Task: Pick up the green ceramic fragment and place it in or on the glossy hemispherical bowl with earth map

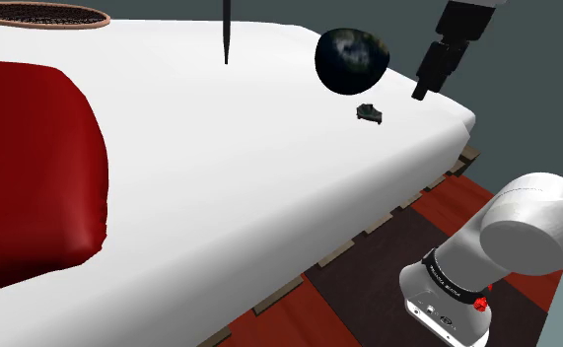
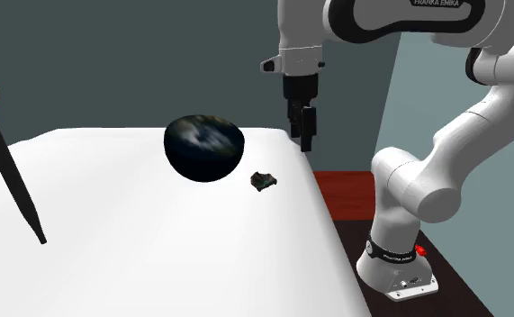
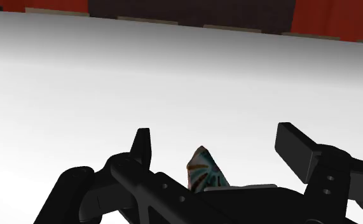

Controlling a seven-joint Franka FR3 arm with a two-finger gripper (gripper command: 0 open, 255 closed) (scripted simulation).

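Note:
A small dark green fragment [image 1: 370, 112] [image 2: 264, 180] with a patterned face lies on the white surface [image 1: 220, 197] near its corner. Just beside it, toward the shoulder view's left, sits the glossy dark bowl with an earth map [image 1: 351, 59] [image 2: 205, 146]. My black gripper [image 1: 422, 94] [image 2: 306, 141] hangs above the surface, a little off to the side of the fragment and apart from it. In the wrist view the gripper [image 3: 219, 145] is open, and the fragment [image 3: 205, 168] shows between the fingers [image 3: 142, 143] without touching them.
A big red cushion [image 1: 33, 168] lies at the shoulder view's left. A thin dark pointed rod [image 1: 226, 34] [image 2: 16, 189] stands on the surface beyond the bowl. A round brown-rimmed object [image 1: 42, 17] sits at the far corner. The surface edge drops to a red and dark floor [image 1: 368, 286].

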